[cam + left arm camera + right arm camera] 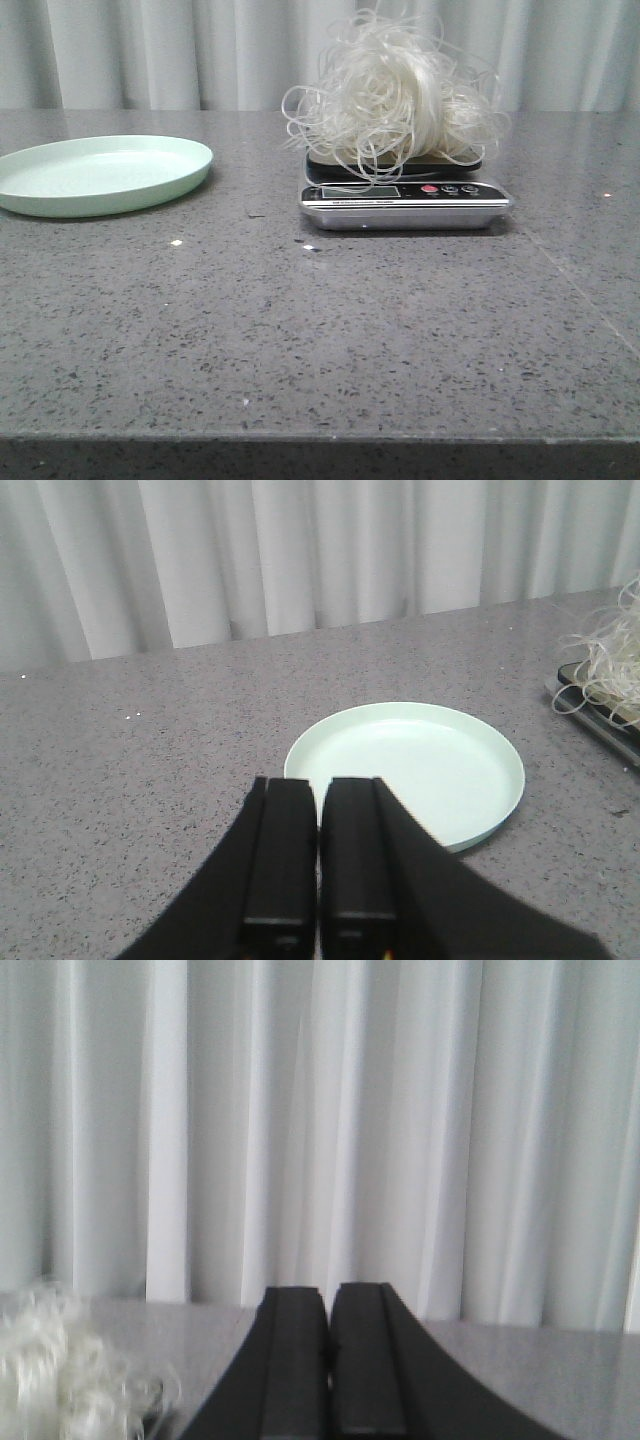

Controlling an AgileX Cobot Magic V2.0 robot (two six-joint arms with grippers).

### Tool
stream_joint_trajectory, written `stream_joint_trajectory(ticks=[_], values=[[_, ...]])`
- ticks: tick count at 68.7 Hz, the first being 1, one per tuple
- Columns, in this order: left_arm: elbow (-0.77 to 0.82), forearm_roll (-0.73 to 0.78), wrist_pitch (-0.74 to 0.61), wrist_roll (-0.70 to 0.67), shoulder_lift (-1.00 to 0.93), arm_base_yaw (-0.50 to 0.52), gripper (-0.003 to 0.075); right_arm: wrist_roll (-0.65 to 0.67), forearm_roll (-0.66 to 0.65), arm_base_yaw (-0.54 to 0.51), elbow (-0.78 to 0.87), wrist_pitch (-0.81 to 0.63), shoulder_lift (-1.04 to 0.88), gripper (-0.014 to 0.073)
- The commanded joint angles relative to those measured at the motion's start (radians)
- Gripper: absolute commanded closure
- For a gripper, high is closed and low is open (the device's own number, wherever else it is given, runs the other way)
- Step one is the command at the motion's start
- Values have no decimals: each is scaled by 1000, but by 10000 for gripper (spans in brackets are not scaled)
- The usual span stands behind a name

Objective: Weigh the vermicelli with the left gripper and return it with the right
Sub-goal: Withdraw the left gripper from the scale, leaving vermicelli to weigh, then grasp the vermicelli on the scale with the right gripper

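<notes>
The vermicelli [395, 90], a fluffy ball of translucent white looping strands, sits on the black platform of the silver scale [405, 200] at the back middle of the table. Its strands show at the edge of the left wrist view [610, 660] and of the right wrist view [50, 1370]. My left gripper [320, 785] is shut and empty, just short of the pale green plate [410, 770]. My right gripper [328, 1295] is shut and empty, raised, with the vermicelli to one side. Neither gripper shows in the front view.
The empty pale green plate [100, 172] lies at the back left of the grey speckled table [320, 330]. A white curtain [150, 50] hangs behind the table. A few small white crumbs [177, 242] lie in front of the plate and scale.
</notes>
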Motion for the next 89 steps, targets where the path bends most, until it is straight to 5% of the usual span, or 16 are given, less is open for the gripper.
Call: stream_joint_trajectory(ticks=[1,12,21,45,67,89], values=[[-28,0,-82,-8,6,2,584,1,1,2,-162,-19,142,441],[-28,0,-84,-8,6,2,584,1,15,2,-380,155,320,429],[-28,2,-86,-8,6,2,584,0,46,47,-562,274,503,282],[-28,6,-91,-8,6,2,584,-2,49,287,-824,342,852,92],[-28,19,-91,-8,6,2,584,-3,49,428,-958,447,1152,52],[-28,19,-91,-8,6,2,584,-71,48,444,-963,465,1372,52]])
